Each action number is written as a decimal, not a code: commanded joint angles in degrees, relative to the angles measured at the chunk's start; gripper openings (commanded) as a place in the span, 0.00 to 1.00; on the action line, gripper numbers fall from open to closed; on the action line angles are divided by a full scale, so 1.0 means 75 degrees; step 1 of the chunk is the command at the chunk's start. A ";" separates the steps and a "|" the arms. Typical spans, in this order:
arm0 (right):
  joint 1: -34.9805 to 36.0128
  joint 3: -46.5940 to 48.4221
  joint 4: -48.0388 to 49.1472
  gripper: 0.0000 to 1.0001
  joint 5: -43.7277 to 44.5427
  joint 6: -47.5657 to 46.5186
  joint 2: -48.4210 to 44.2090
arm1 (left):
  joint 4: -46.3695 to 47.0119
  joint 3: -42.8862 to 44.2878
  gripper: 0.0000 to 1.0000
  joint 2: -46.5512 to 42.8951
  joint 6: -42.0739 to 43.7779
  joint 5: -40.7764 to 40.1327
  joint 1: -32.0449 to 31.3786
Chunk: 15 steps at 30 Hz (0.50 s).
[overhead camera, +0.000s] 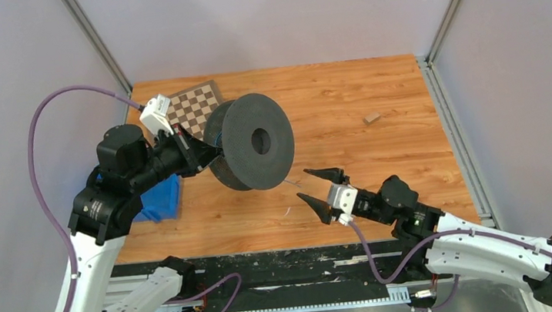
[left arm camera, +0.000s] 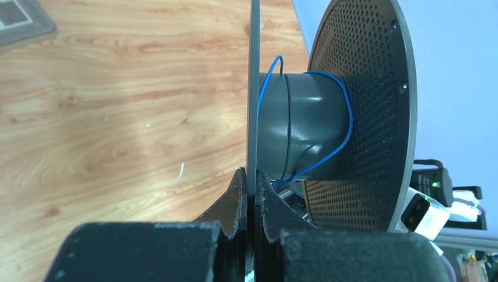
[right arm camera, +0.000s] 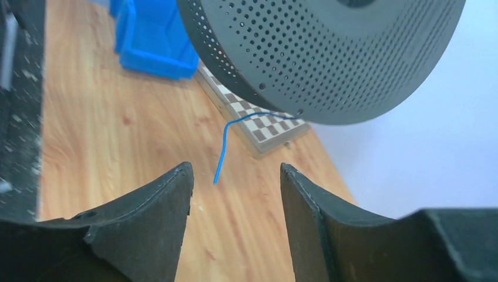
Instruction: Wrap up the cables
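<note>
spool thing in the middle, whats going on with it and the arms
The left gripper is shut on one disc's rim of the grey spool, holding it up. The blue cable runs loosely round the hub, its free end dangling below. The right gripper is open and empty, its fingers pointed at that end.

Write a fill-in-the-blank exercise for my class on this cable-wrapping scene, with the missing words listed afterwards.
1. The left gripper is ____ on the edge of one disc of the dark grey spool.
2. The cable looped round the spool's hub is ____ in colour.
3. The right gripper is ____, and the cable's loose end hangs in front of it, untouched.

Missing words: shut; blue; open.
</note>
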 commanded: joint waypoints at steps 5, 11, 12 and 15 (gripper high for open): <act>0.0217 0.0185 -0.0339 0.49 -0.1233 -0.4340 -0.0436 | -0.1067 0.0982 0.00 0.0693 0.0235 0.0648 0.0119; 0.0719 0.0306 -0.0959 0.49 -0.0531 -0.5448 -0.0458 | -0.1064 0.0888 0.00 0.0966 0.0276 0.1300 0.0266; 0.0778 0.0404 -0.1187 0.49 -0.0388 -0.5544 -0.0430 | -0.1097 0.0892 0.00 0.1036 0.0318 0.1341 0.0329; 0.1077 0.0503 -0.1782 0.49 0.0204 -0.5967 -0.0226 | -0.1132 0.0895 0.00 0.1154 0.0367 0.1551 0.0487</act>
